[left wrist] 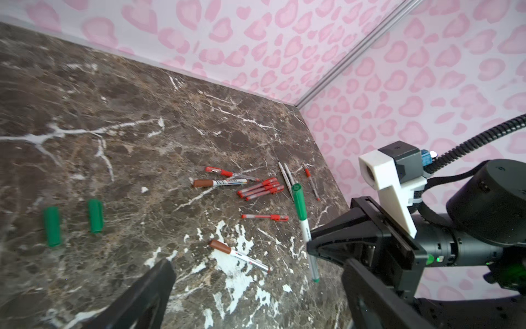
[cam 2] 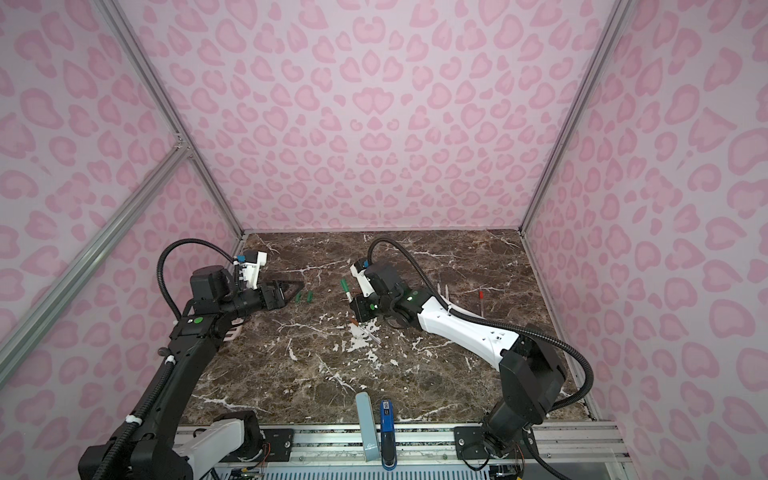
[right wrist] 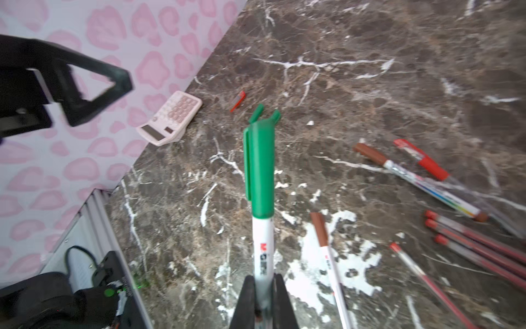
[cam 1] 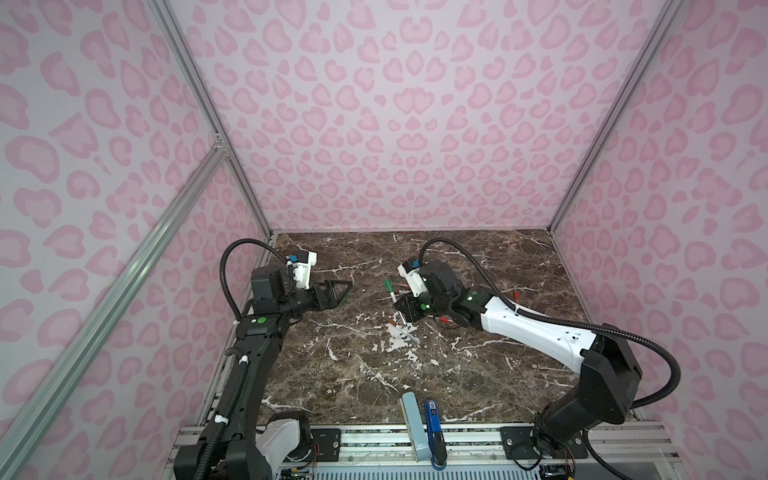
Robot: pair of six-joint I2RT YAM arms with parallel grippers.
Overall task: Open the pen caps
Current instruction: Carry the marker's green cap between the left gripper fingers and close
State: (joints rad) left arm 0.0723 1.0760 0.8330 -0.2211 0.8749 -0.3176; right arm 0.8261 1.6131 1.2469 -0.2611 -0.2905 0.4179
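Note:
My right gripper (right wrist: 263, 296) is shut on the white barrel of a marker (cam 1: 392, 296), held above the marble. Its green pen cap (right wrist: 259, 165) (left wrist: 299, 202) is still on and points toward my left gripper (cam 2: 297, 286) (left wrist: 256, 273). That gripper is open with nothing between its fingers, a short way off. Two loose green caps (left wrist: 52, 226) (left wrist: 95, 215) lie on the table beside the left gripper. Two brown-capped markers (left wrist: 219, 182) (left wrist: 239, 255) and several capped red pens (left wrist: 260, 188) lie near the right gripper.
A pink calculator (right wrist: 170, 118) lies by the left wall, partly under the left arm. One loose red cap (right wrist: 237, 101) lies near it. A pale blue bar (cam 1: 413, 428) and a blue stapler-like object (cam 1: 434, 432) sit at the front edge. Pink walls enclose three sides.

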